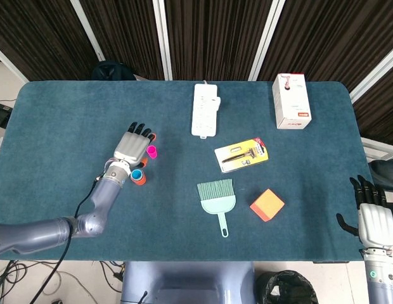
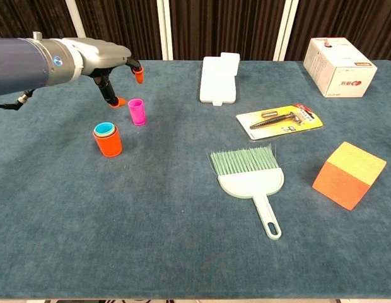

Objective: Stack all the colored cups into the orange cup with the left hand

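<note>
This looks like a robotics lab or test room, not a home. A table (image 1: 70,107) covered in blue-green felt stands before dark pleated curtains (image 1: 215,38) split by white poles (image 1: 161,38). Laid out on the felt, well apart, are unrelated small goods — a white power strip (image 1: 205,109), a boxed product (image 1: 291,101), a razor in a yellow blister pack (image 1: 242,155), a mint dustpan brush (image 1: 218,199), an orange block (image 1: 267,204). Loose cables (image 1: 19,275) trail on the pale floor — typical of a test rig.

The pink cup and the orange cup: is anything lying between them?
No. In the chest view, only bare blue table separates the pink cup from the orange cup.
</note>
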Controlling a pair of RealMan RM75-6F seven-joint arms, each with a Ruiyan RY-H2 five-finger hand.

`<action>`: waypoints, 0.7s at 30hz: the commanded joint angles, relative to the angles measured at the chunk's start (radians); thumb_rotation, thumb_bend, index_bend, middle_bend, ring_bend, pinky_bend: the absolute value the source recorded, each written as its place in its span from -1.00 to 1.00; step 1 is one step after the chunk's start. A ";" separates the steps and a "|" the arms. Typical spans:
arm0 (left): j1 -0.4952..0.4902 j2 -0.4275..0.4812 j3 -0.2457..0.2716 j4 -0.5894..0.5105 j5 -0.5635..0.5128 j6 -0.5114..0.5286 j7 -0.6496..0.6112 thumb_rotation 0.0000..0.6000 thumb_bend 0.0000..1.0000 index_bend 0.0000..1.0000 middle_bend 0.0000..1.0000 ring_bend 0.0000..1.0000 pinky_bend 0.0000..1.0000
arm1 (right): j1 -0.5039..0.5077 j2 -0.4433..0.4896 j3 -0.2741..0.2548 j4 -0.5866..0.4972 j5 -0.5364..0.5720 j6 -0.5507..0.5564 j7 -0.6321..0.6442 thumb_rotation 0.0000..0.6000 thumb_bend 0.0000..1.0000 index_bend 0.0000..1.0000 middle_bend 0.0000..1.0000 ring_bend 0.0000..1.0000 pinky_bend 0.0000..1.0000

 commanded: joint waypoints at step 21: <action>-0.036 -0.169 0.028 0.255 0.045 -0.031 -0.053 1.00 -0.38 -0.32 -0.72 -1.00 -1.00 | -0.002 -0.007 0.011 0.023 0.027 -0.003 -0.009 1.00 -0.31 -0.82 -0.91 -0.83 -0.93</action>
